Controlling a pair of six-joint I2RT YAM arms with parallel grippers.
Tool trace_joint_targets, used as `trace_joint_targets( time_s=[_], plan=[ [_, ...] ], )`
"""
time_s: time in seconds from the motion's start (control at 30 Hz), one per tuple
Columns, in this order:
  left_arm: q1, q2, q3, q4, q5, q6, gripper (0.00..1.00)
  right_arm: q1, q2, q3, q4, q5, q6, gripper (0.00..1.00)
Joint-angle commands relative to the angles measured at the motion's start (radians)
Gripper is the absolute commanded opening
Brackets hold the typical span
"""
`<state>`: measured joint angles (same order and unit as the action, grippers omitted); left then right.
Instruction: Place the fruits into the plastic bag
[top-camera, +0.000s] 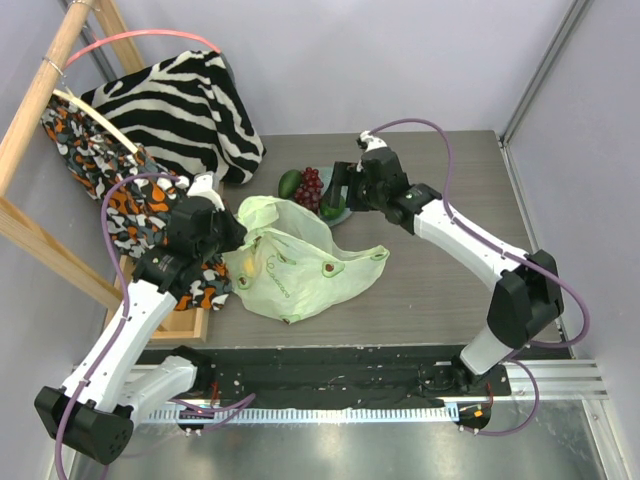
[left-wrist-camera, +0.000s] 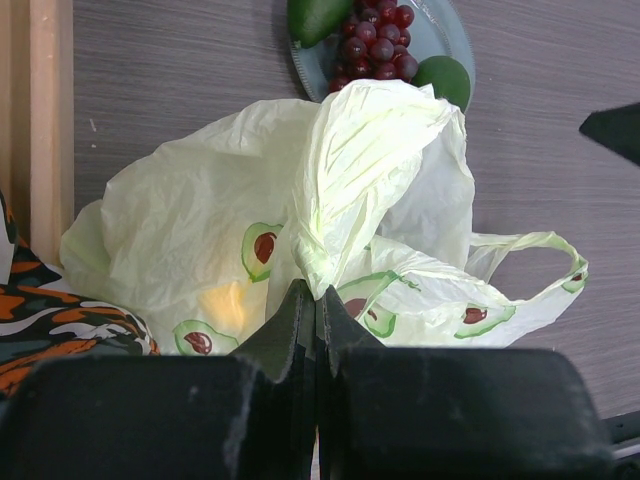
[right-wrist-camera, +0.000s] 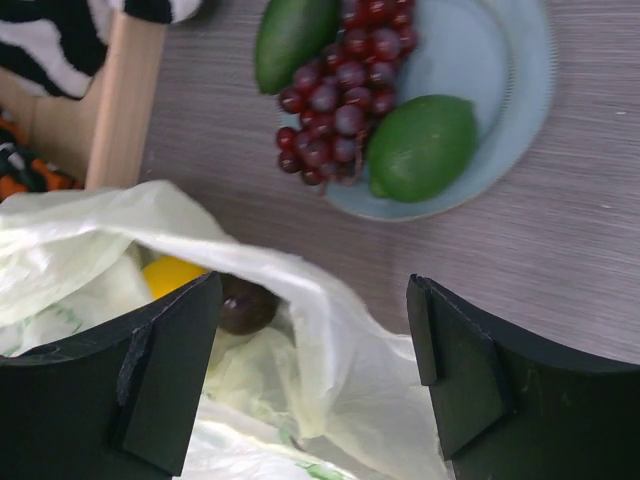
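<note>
- Your left jaws are pressed together on a raised fold of the bag (left-wrist-camera: 350, 170), at its left side, close to the wooden frame (left-wrist-camera: 50, 150).
- Your right jaws stand wide apart, holding nothing, above the bag's far rim.
- Under that rim, inside the bag, the lemon (right-wrist-camera: 170, 275) and the dark fruit (right-wrist-camera: 245, 305) lie side by side.
- The plate (right-wrist-camera: 520, 100) sits just beyond the bag, carrying the lime (right-wrist-camera: 420, 145) and grapes (right-wrist-camera: 340, 95); the avocado (right-wrist-camera: 290, 35) lies at its left edge.
- Bare surface (top-camera: 430, 300) lies right of bag and plate.
</note>
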<state>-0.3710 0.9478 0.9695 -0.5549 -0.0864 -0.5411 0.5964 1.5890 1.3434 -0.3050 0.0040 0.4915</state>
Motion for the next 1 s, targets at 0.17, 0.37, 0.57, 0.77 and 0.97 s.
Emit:
trace_joint_targets(
  time_s=[0.17,0.37,0.57,0.77,0.97],
  plan=[
    [0.006,-0.006,-0.003,0.001,-0.018,-0.023,0.0,-0.078,0.112,0.164,-0.14,0.031,-0.011,0.83],
    [0.006,0.006,0.001,-0.005,-0.007,-0.014,0.0,-0.078,0.227,0.253,-0.192,0.036,0.036,0.83],
    [0.006,-0.006,0.003,-0.004,-0.022,0.003,0.0,-0.079,0.284,0.25,-0.192,0.039,0.061,0.83],
    [0.006,-0.011,-0.005,-0.005,-0.033,0.006,0.0,-0.079,0.342,0.293,-0.189,0.028,0.059,0.83],
    [0.007,-0.018,-0.009,0.009,-0.036,0.015,0.0,-0.079,0.411,0.342,-0.19,0.028,0.077,0.83]
  ],
)
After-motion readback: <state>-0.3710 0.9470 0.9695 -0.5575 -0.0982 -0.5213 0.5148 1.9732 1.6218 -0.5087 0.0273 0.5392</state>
